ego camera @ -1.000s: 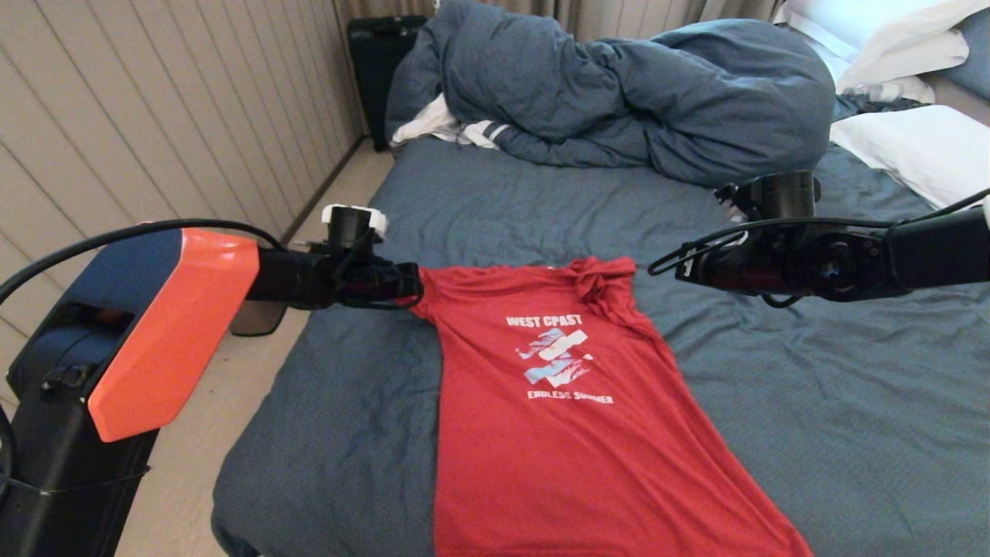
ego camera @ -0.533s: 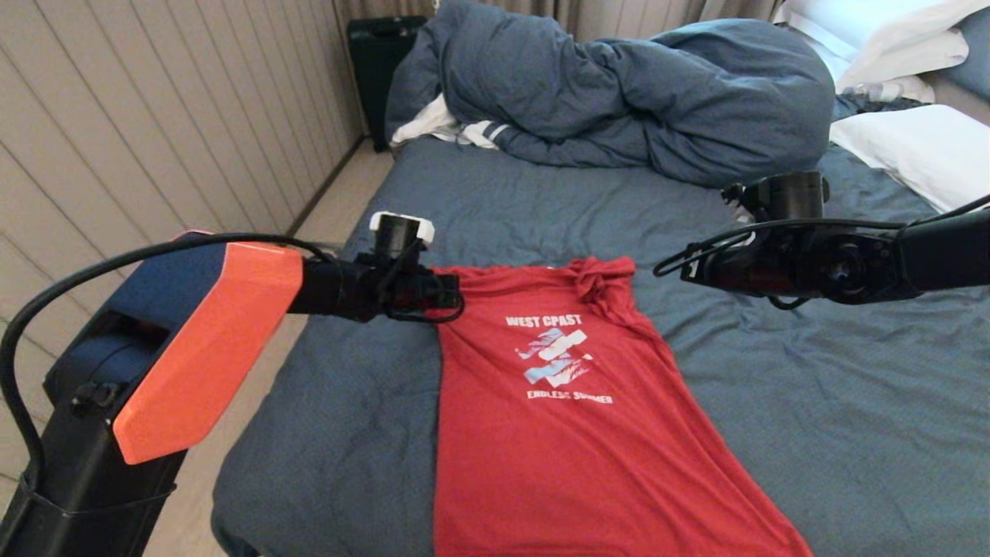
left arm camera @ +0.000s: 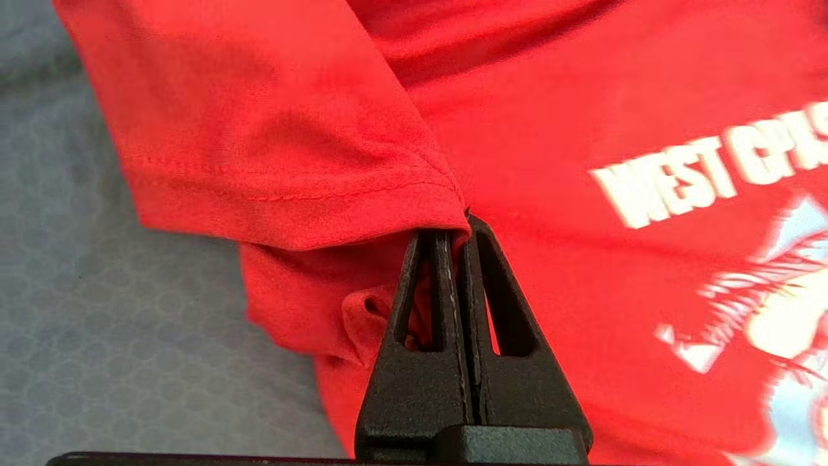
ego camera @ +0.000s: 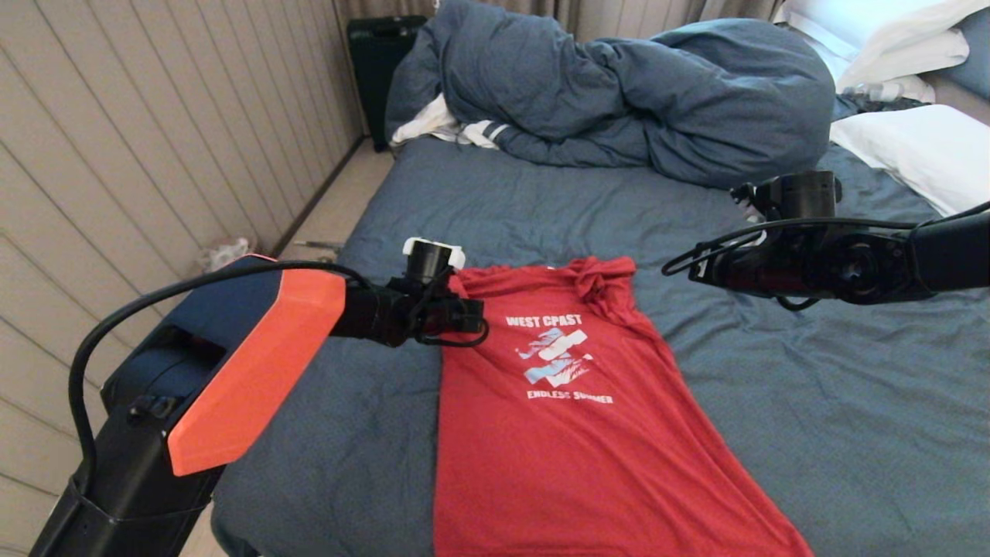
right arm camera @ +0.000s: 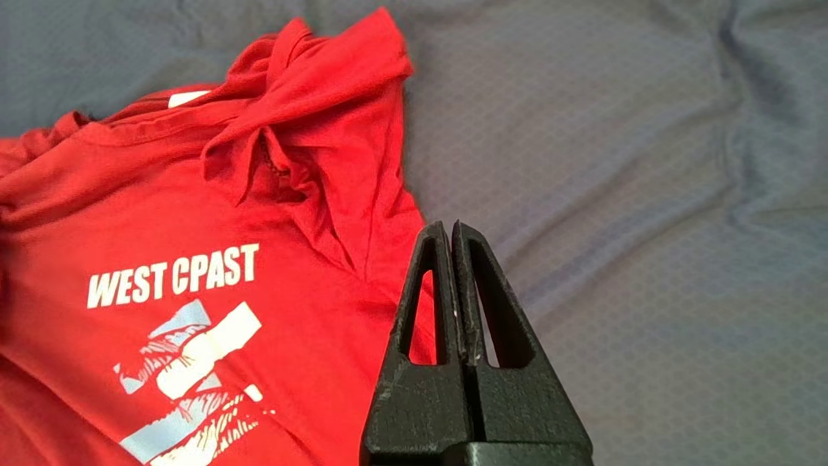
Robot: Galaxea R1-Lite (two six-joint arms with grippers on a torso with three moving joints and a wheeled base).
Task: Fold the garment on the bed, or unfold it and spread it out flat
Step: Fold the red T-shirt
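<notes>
We see the shirt (ego camera: 572,433) lying face up at the bed's (ego camera: 835,433) near edge. Our left hand (left arm camera: 456,226) pinches its sleeve, folded over the chest. Our right hand (right arm camera: 450,225), clamped empty, hovers beside the bunched other shoulder.

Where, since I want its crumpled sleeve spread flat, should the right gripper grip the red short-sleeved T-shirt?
Probably the outer corner of the crumpled sleeve, approached from the dark blue-grey sheet side: it lies folded inward over the shoulder, its loose edge facing the shut right gripper.
</notes>
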